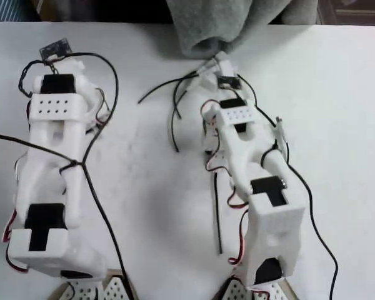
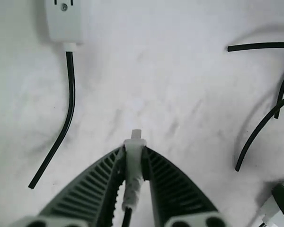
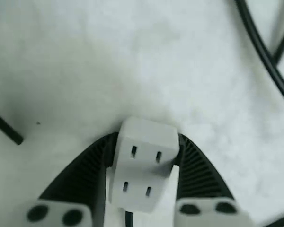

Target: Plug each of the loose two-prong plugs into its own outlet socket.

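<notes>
The left gripper [image 2: 134, 155] is clenched on a small white two-prong plug [image 2: 134, 142], at the upper left of the high view; the right gripper [image 3: 146, 144] grasps a white plastic outlet block [image 3: 143, 172] with two slot pairs, near top centre there. A second white socket [image 2: 64, 19] lies ahead of the plug. Likely trouble: the slim plug twisting between the ribbed fingers [image 2: 173, 184] when pushed, or the held block tilting so the prongs miss

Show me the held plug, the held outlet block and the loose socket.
plug [image 2: 134, 147]: left wrist view, white body.
outlet block [image 3: 144, 166]: right wrist view, slotted face.
loose socket [image 2: 64, 22]: left wrist view, white housing.
</notes>
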`<act>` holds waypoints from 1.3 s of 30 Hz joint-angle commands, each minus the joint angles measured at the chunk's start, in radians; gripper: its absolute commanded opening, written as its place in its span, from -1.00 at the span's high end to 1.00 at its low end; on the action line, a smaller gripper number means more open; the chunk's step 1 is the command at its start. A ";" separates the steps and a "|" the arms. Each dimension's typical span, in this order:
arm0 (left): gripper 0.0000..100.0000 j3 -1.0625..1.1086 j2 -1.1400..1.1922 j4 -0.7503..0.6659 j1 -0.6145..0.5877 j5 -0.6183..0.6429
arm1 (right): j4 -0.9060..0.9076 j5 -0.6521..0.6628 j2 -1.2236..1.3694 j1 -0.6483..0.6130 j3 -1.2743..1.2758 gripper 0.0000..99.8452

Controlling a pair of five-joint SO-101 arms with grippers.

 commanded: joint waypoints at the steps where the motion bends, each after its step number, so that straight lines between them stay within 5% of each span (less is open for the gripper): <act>1: 0.95 -0.002 -0.002 -0.034 -0.035 0.009 | -0.001 0.132 -0.013 -0.136 -0.074 0.94; 17: 0.95 -0.008 -0.004 -0.127 -0.277 0.011 | -0.306 0.690 -0.008 -0.475 -0.084 0.94; 26: 0.95 -0.009 -0.004 -0.127 -0.291 0.011 | -0.179 0.710 -0.007 -0.483 -0.083 0.54; 31: 0.95 -0.008 -0.002 -0.127 -0.289 0.011 | -0.165 0.697 -0.041 -0.469 -0.107 0.49; 39: 0.95 -0.009 -0.002 -0.152 -0.269 0.000 | 0.162 0.450 -0.173 -0.295 -0.414 0.48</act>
